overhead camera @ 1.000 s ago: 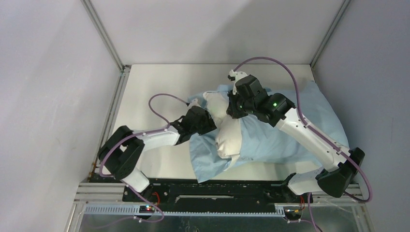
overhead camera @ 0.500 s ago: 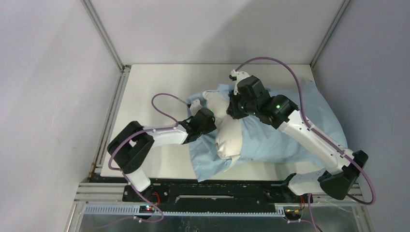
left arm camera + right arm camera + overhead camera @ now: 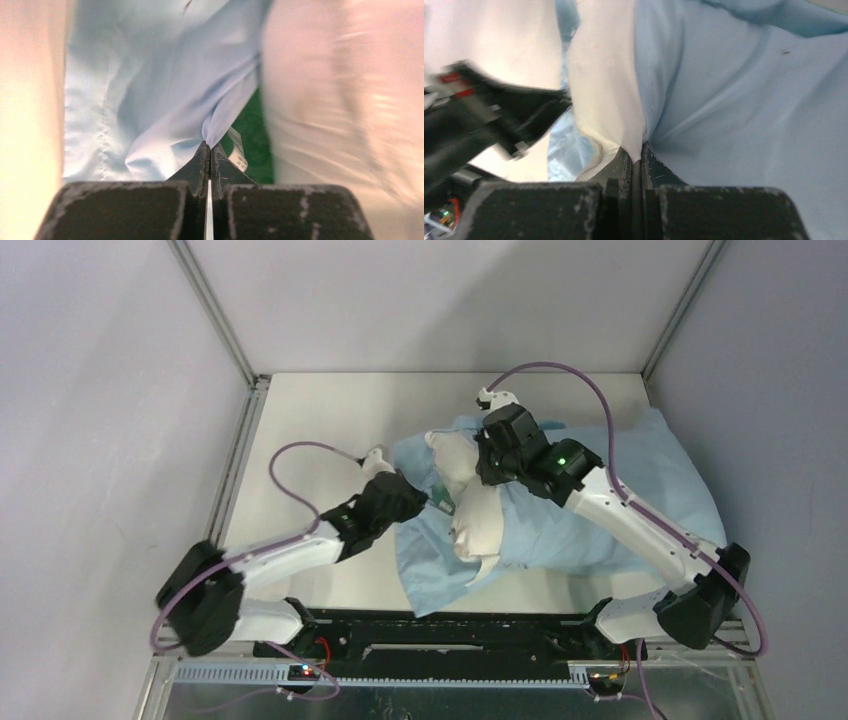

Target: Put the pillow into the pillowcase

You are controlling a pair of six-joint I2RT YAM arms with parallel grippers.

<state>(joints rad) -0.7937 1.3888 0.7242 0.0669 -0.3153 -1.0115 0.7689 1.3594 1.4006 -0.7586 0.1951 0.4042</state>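
Note:
The light blue pillowcase [image 3: 600, 510] lies wrinkled across the table's right half, with the cream pillow [image 3: 478, 520] sticking out of its left end. My left gripper [image 3: 432, 502] is shut on a pinch of the pillowcase's edge [image 3: 165, 110]. Its greenish inner side [image 3: 255, 142] and a small white label [image 3: 237, 151] show just beside the closed jaws [image 3: 210, 148], and the pillow [image 3: 345, 100] fills the right of that view. My right gripper [image 3: 480, 472] is shut on a fold of the pillow's fabric [image 3: 604, 80], with the pillowcase [image 3: 739, 95] to its right.
The white table [image 3: 320, 420] is walled by grey panels at the back and both sides. Purple cables loop above both arms. The left arm [image 3: 489, 115] shows blurred at the left of the right wrist view.
My left gripper has shut on the pillowcase edge and moved slightly left and up. The right gripper stays shut on the pillow, hardly shifted.

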